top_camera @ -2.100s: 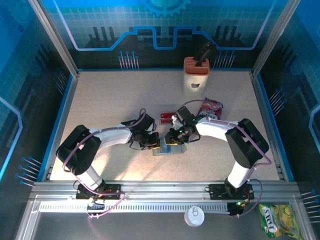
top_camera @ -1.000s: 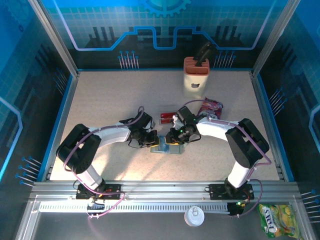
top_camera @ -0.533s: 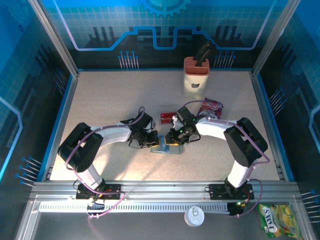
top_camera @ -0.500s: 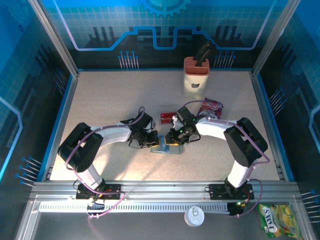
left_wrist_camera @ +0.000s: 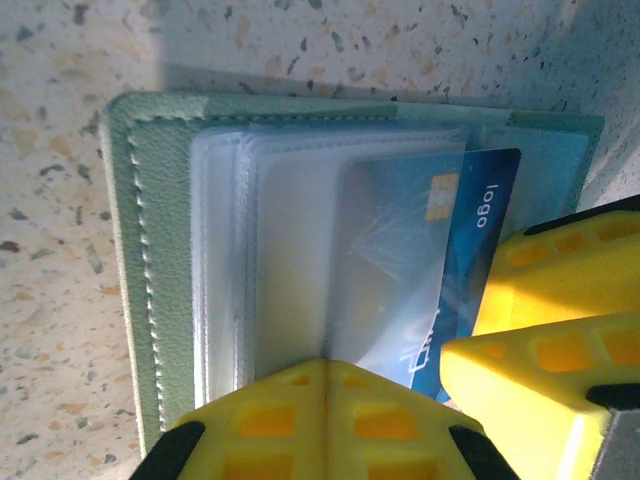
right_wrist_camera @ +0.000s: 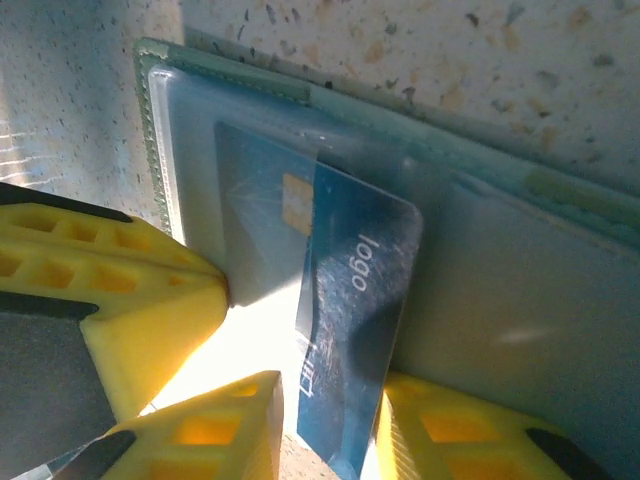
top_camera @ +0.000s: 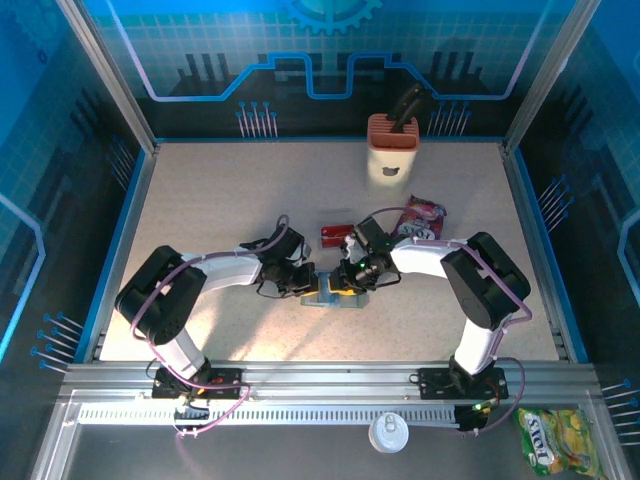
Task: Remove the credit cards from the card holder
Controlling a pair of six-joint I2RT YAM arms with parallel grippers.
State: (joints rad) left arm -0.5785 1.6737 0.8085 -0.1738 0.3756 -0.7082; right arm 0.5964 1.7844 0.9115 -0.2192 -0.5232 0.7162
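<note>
While both arms have scarcely moved in two seconds, the left end effector [top_camera: 311,283] pinches shut on the card holder [left_wrist_camera: 160,250] on the counter [top_camera: 220,200]. Its blue card [right_wrist_camera: 350,300] juts out, not yet nipped by the narrowed right end effector [right_wrist_camera: 335,410]. Beyond lies the red card [top_camera: 335,235].

1 camera looks down from high at the near side, over the whole counter [top_camera: 200,200]. 2 wrist cameras look from very close; both see the card holder [left_wrist_camera: 135,250] and blue card [left_wrist_camera: 490,215].
</note>
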